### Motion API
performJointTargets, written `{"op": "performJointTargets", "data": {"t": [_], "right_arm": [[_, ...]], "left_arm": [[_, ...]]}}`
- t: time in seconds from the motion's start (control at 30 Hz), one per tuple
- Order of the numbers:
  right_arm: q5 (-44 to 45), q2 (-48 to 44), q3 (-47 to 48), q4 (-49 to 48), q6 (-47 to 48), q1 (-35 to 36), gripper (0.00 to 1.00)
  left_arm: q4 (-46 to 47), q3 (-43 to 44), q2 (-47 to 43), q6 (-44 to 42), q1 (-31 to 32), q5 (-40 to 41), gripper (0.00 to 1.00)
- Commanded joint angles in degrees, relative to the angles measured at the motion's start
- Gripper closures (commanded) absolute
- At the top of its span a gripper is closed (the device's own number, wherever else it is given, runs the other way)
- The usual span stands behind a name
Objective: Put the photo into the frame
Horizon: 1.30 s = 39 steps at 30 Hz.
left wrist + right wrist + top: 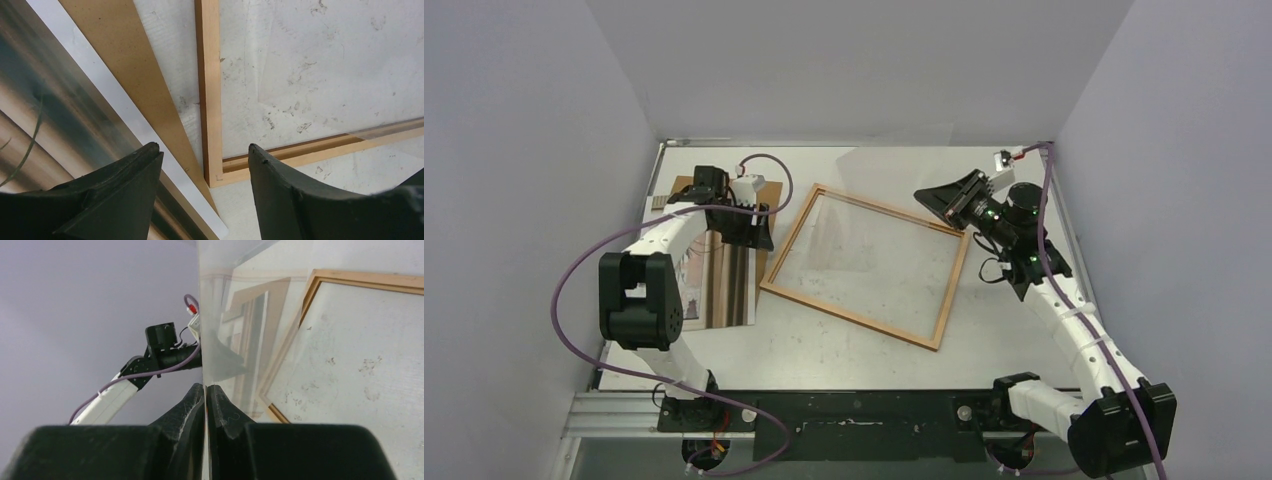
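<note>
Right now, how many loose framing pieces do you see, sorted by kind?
wooden frame: 1
photo print: 1
fibreboard backing sheet: 1
clear pane, pinched in the right end effector: 1
Total: 4

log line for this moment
left claw: open above photo edge | right claw: shut on raised pane | photo: on backing, beside frame
</note>
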State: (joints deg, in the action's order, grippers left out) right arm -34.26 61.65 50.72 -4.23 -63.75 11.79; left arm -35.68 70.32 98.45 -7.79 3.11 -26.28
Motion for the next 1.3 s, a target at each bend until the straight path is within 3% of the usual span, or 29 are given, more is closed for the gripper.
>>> {"op": "performJointTargets", "data": {"t": [0.0, 0.2, 0.53, 0.93, 1.27], "right_arm": [[1.5, -0.4, 6.7, -2.0, -0.5, 5.0, 0.95], [2.0, -1.3, 9.1, -3.3, -1.9, 8.0, 0.95], [3.1, 0.9, -1.1, -8.2, -2.4, 8.0, 0.95], [4.1, 5.4, -14.5, -15.3, 0.3, 2.6, 0.95], [5.6, 4.7, -17.4, -11.4, 5.2, -0.3, 0.95]], "left_arm": [[3.8, -0.3, 0.2, 2.6, -1.1, -1.4, 0.39], [4.2, 3.6, 0.2, 8.3, -7.4, -4.4, 0.39], [4.8, 4.5, 0.0, 8.7, -10.3, -1.9, 0.38], [6.1, 1.7, 0.7, 5.9, -9.5, 0.1, 0.39], [6.5, -1.3, 0.2, 1.4, -0.7, 3.9, 0.39]]}}
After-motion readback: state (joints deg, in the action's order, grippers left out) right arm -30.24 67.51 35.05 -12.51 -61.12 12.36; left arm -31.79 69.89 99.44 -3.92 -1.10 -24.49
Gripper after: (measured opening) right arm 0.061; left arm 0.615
